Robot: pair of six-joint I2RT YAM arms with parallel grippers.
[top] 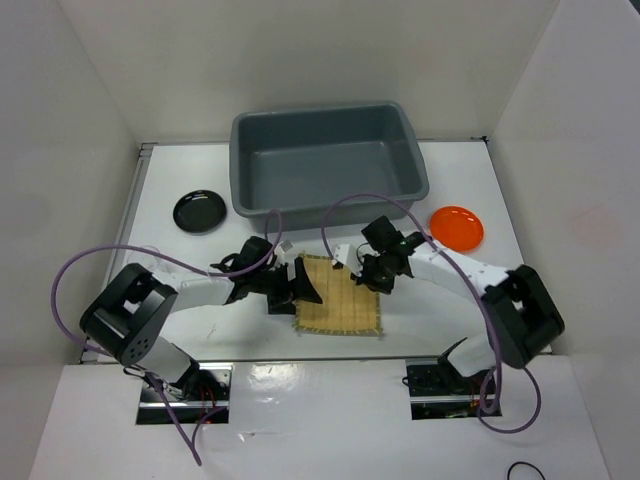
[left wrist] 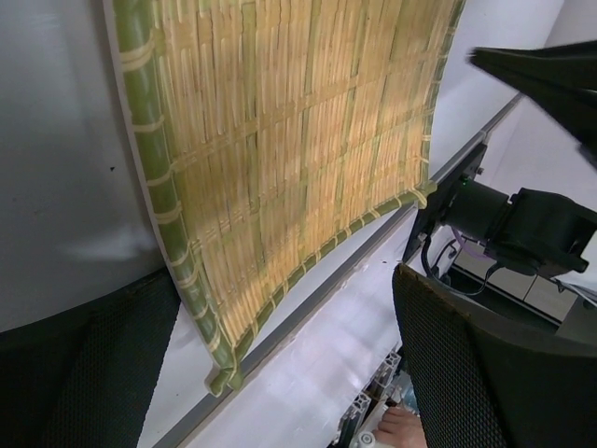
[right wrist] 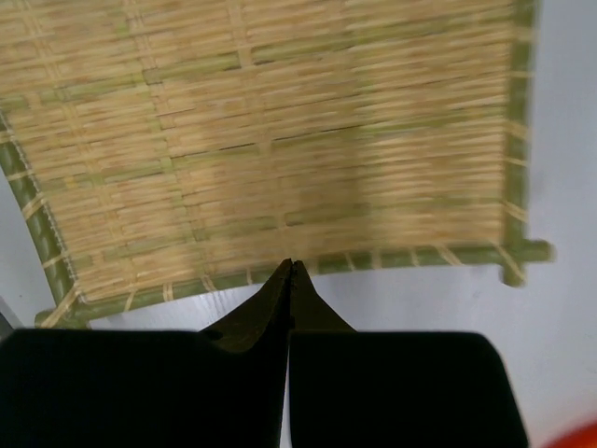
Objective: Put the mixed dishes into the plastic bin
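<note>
The tan woven bamboo mat [top: 338,308] lies flat on the table in front of the grey plastic bin [top: 250,200]. My left gripper [top: 303,286] is open at the mat's left edge, and the mat [left wrist: 280,159] fills the left wrist view between its wide-spread fingers [left wrist: 485,373]. My right gripper [top: 364,277] is shut and empty, its tips [right wrist: 291,269] over the mat's right edge. The black plate [top: 199,211] sits left of the bin and the orange plate [top: 457,227] sits right of it. No glass cups are in view.
The bin looks empty inside. White enclosure walls stand on the left, right and back. The table's near edge and a metal rail [left wrist: 308,308] run just past the mat's near corner. The right arm [left wrist: 522,224] shows in the left wrist view.
</note>
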